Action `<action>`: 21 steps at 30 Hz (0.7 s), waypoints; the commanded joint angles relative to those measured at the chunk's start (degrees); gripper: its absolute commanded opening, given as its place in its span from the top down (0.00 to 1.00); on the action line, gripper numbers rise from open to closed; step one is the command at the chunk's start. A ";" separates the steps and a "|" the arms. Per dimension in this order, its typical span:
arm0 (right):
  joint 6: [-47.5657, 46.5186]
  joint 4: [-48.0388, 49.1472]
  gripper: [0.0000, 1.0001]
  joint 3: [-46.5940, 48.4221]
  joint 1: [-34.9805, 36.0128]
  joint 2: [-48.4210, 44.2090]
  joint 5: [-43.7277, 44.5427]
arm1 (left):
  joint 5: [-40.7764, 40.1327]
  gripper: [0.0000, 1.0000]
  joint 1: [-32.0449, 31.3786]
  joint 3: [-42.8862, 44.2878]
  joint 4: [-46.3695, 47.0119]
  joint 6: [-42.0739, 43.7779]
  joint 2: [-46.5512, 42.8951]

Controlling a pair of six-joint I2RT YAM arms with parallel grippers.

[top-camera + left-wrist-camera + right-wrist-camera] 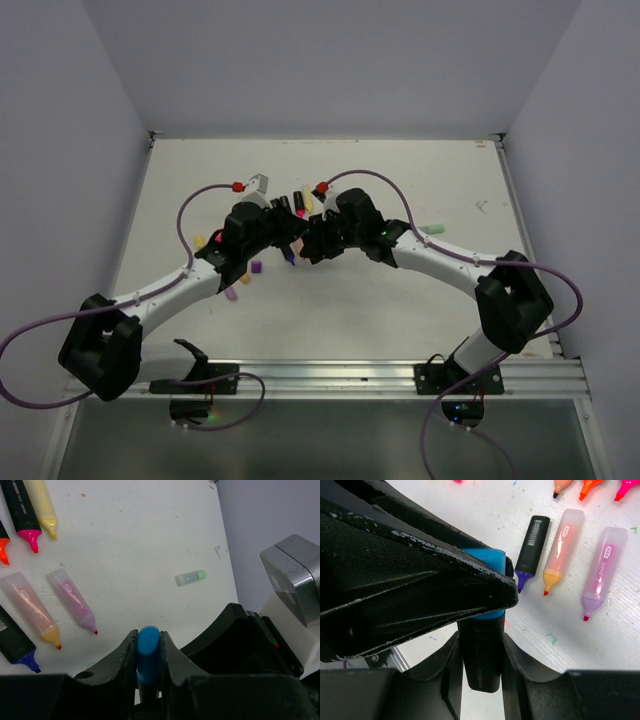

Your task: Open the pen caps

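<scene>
**Top view:** The two arms are meeting over the middle of the table [400, 180]. The left gripper [288, 248] is reaching in from 8 o'clock and the right gripper [314, 247] from 4 o'clock, tip to tip. The pen between them is too small to make out here. A loose purple cap [256, 267] is lying just at 7 o'clock of the left gripper, and a green highlighter [432, 228] is lying well apart at 3 o'clock.

**Left wrist view:** The left gripper [148, 640] is clamping the blue cap [148, 652] between its two fingers. The cap's rounded end is pointing to 12 o'clock and the dark pen is running down towards 6 o'clock. Uncapped highlighters [72, 600] are lying on the table at 9 to 11 o'clock.

**Right wrist view:** The right gripper [481, 647] is squeezing the black barrel [481, 667], which is standing along the 12-to-6 line. The blue cap [487, 557] is sitting at 12 o'clock of these jaws, touching the barrel's end and tucked under the left gripper's finger [420, 580].

Cap and barrel are sharing one long axis, each arm holding its own end. The separation is looking like a straight pull apart along that line, with any sideways drift risking a jam.
</scene>
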 commanded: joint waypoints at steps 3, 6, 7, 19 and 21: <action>0.39 3.98 1.00 -3.34 0.00 -1.24 1.52 | -6.53 1.00 1.96 4.92 -1.13 2.22 1.65; -0.04 5.11 1.00 -5.97 0.17 -2.12 2.05 | -8.55 1.00 4.16 7.64 -3.23 3.89 3.49; 0.13 5.47 1.00 -6.68 0.35 -2.64 1.96 | -9.00 1.00 4.95 9.04 -3.59 4.15 3.84; 0.22 3.54 1.00 -8.27 0.70 -2.30 2.23 | -10.41 1.00 14.10 17.14 -7.90 8.19 5.60; 0.22 3.54 1.00 -7.92 0.79 -1.77 1.44 | -9.62 1.00 14.71 17.58 -7.72 8.46 5.87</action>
